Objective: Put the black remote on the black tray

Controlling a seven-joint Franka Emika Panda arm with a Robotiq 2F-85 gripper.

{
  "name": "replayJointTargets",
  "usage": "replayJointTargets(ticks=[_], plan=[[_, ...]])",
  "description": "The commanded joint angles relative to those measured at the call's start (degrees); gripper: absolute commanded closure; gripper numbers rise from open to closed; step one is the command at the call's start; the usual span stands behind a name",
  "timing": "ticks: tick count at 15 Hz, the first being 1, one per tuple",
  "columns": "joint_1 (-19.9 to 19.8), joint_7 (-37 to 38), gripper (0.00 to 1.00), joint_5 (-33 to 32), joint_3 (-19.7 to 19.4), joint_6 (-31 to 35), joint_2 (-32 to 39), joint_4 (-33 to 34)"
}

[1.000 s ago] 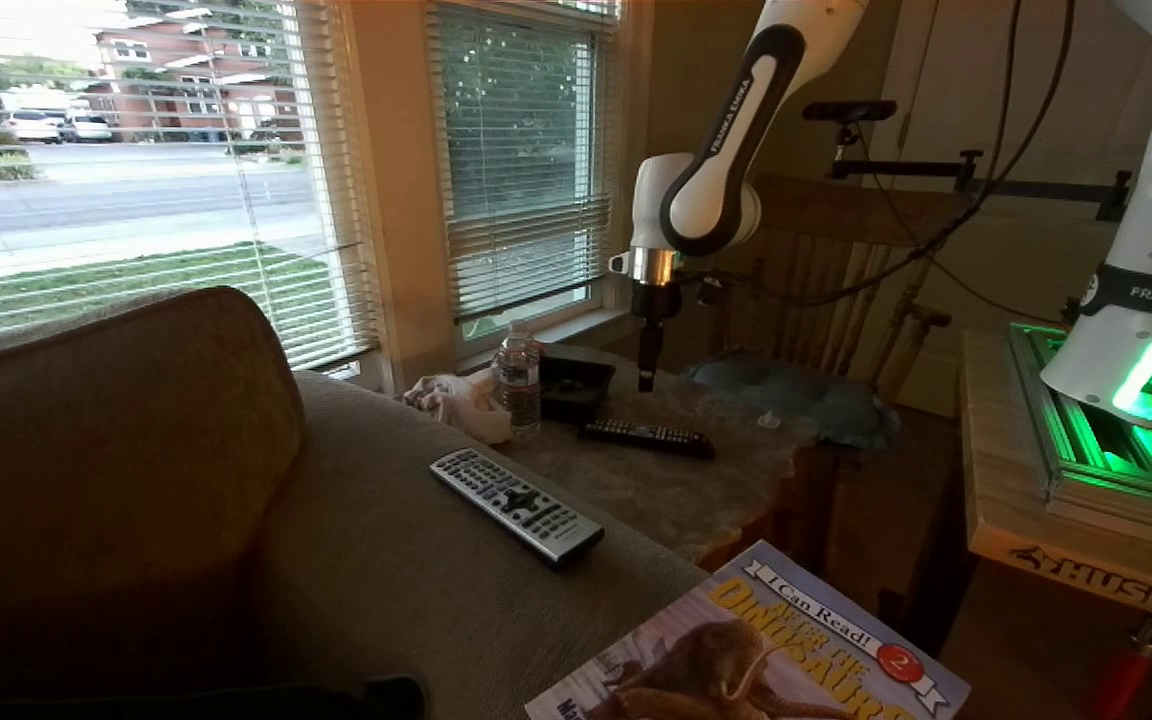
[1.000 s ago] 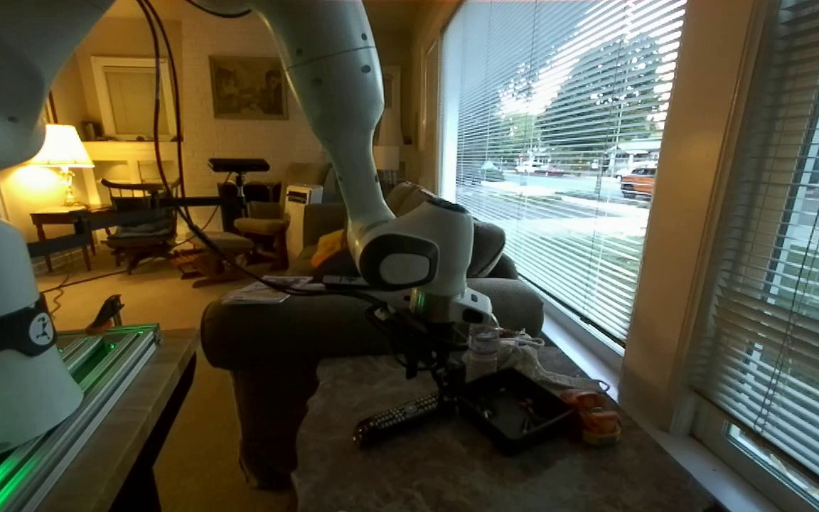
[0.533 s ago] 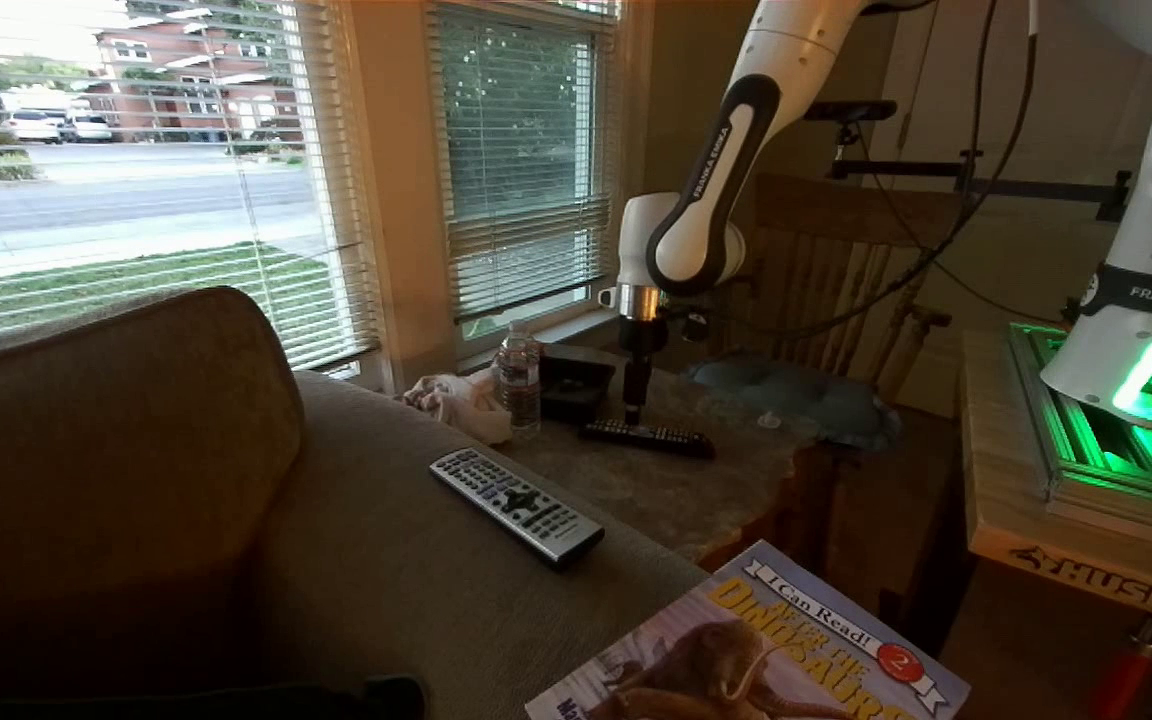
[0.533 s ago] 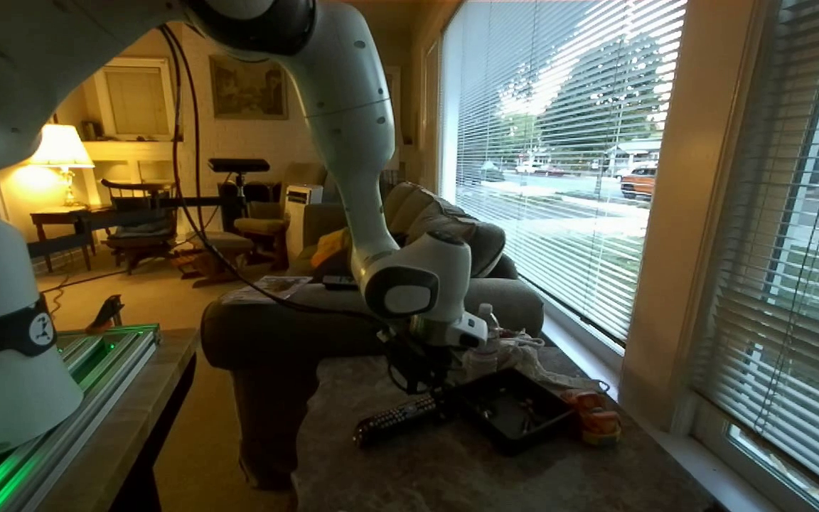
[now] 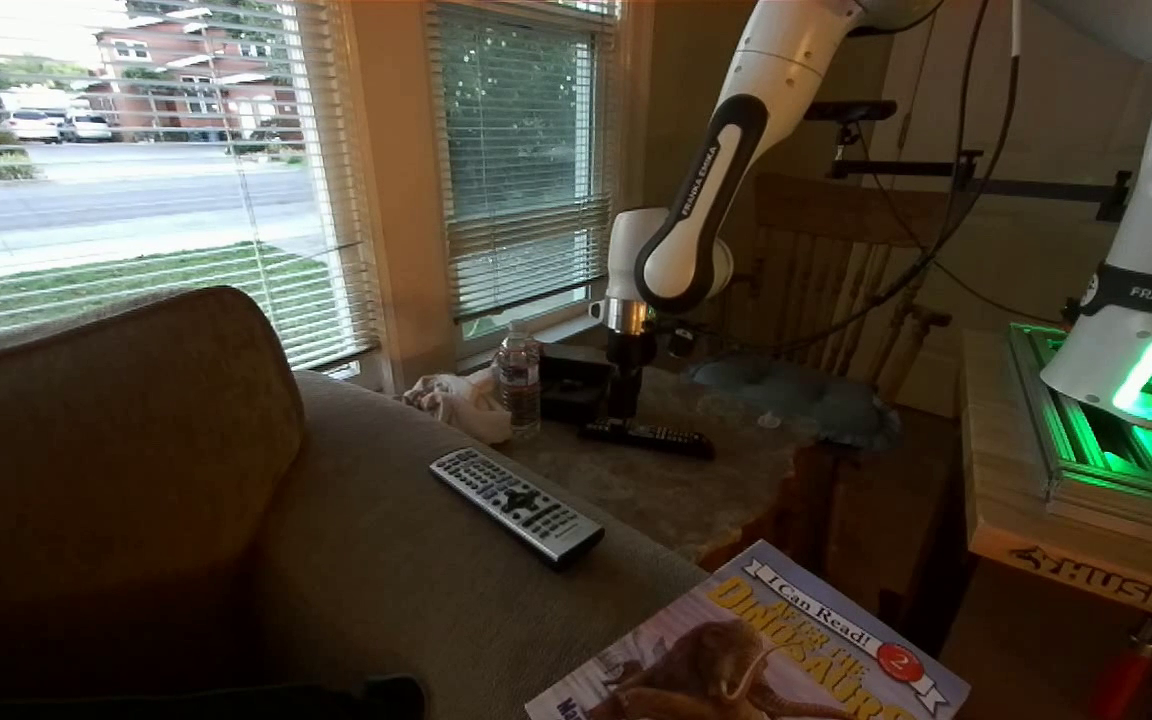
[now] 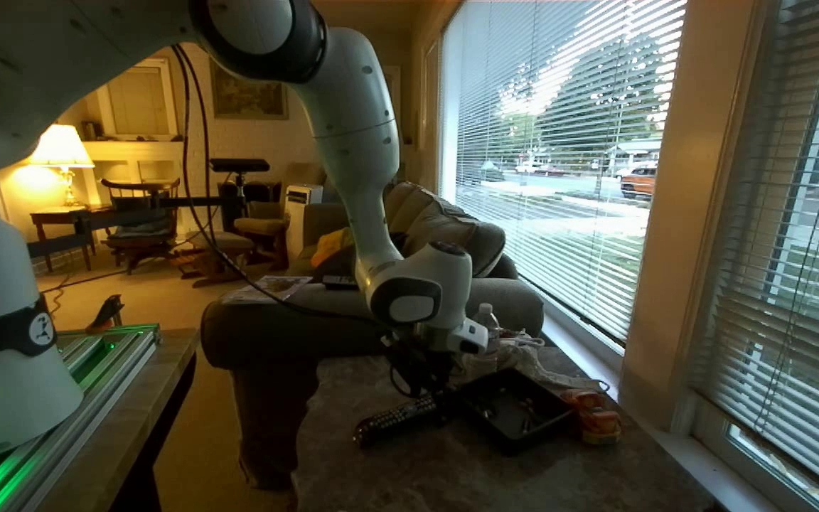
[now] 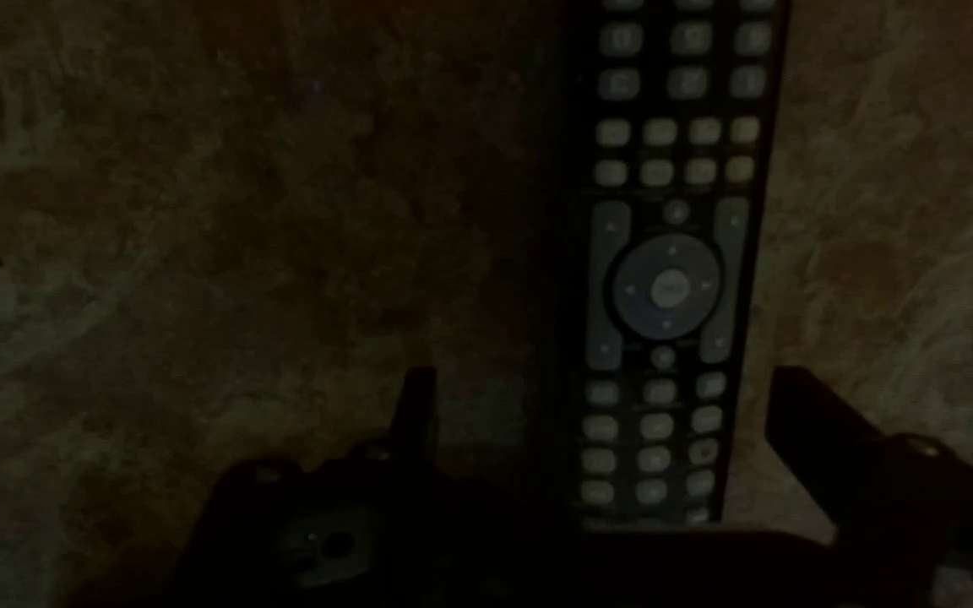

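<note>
The black remote (image 7: 666, 287) runs from the top edge down through the right of centre in the wrist view; at lower centre of an exterior view it lies face up on the table (image 6: 409, 476), just beside the black tray (image 6: 507, 441). The gripper (image 7: 605, 380) has its fingers well apart, one just left of centre at the bottom of the wrist view, one at lower right; the remote is between them and nothing is clamped; whether the tips touch the table I cannot tell. The step in hand looks like the grasp; the fingers face across the remote's narrow width, which suits a clean pinch; but it sits nearer the finger at right, so a slight shift that way should let both sides meet it together rather than drag it. The hold would fall toward the end by the tray; closing nearer the middle, upward in the wrist view, would likely keep the bar from tipping; then lift it clear of the tray wall, and swing wide of the bottle (image 5: 520, 390), just left of centre in an exterior view.
</note>
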Motion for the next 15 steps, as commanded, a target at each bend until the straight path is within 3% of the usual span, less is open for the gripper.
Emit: replayJointTargets(ticks=[1, 2, 3, 9, 15], plan=[[1.5, 2.8, 0.00, -0.6, -0.5, -0.9, 2.6, 3.1], [1.7, 3.1, 0.25, -0.6, -0.6, -0.9, 2.8, 3.3], [1.7, 3.2, 0.26, -0.6, -0.6, -0.9, 3.0, 3.5], [2.1, 4.1, 0.67, -0.5, -1.2, -1.0, 2.8, 3.9], [3.1, 5.2, 0.69, -0.4, -0.9, -1.5, 2.3, 3.6]])
